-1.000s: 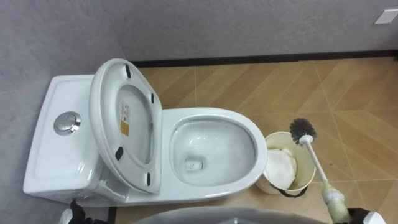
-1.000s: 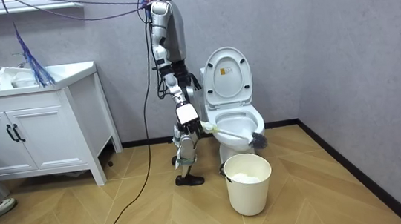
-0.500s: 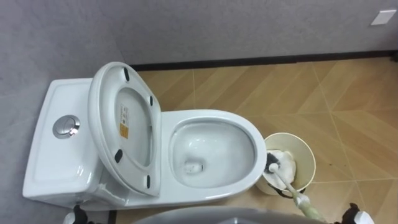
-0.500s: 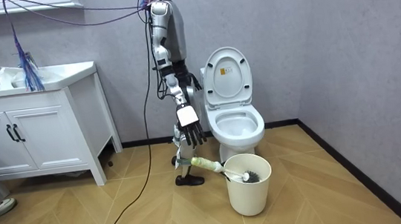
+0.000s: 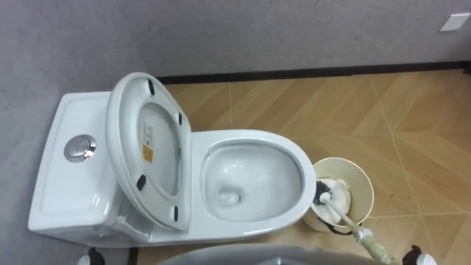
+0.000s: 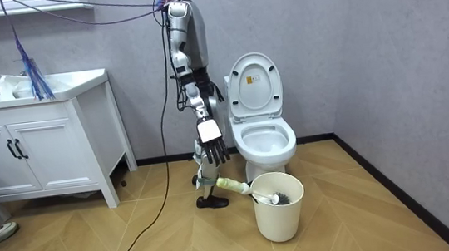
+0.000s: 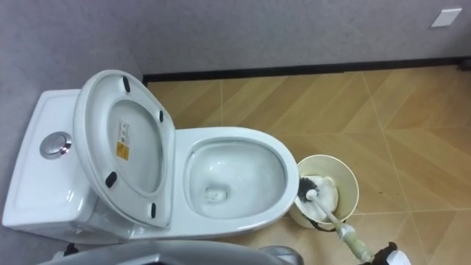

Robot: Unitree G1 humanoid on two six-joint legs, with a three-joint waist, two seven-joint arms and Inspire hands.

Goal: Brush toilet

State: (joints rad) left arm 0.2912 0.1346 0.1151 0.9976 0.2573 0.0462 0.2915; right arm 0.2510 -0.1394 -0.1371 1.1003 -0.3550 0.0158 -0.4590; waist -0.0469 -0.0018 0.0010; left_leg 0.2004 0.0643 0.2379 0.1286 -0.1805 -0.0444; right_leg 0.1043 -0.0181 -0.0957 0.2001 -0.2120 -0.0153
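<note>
Plainly, the room view gives the wider setting. A white vanity cabinet [image 6: 35, 154] stands at its left. Next comes the robot, upright beside the toilet [image 5: 254, 140], with its right hand [image 6: 214, 149] hanging down, fingers straight and spread, holding nothing.

The 2 eye views look straight down and add closer detail. They show the round chrome flush button [image 5: 79, 147] on the boxy cistern [image 5: 55, 184], the raised oval seat [image 5: 121, 147] with its small dark pads, and the inside of the bowl. A sliver of the left hand [image 5: 93, 255] sits at the bottom edge by the cistern, and I cannot tell how its fingers stand.

The toilet brush [image 5: 346, 221] is in the bucket [image 5: 368, 191], on the floor just right of the bowl. Its dark bristle head is down inside and its thin white shaft leans over the rim. The pale grip sticks out below the right hand, apart from it.

The toilet is glossy white ceramic, the bucket is round and cream, and the floor [image 5: 412, 110] is herringbone wood.
</note>
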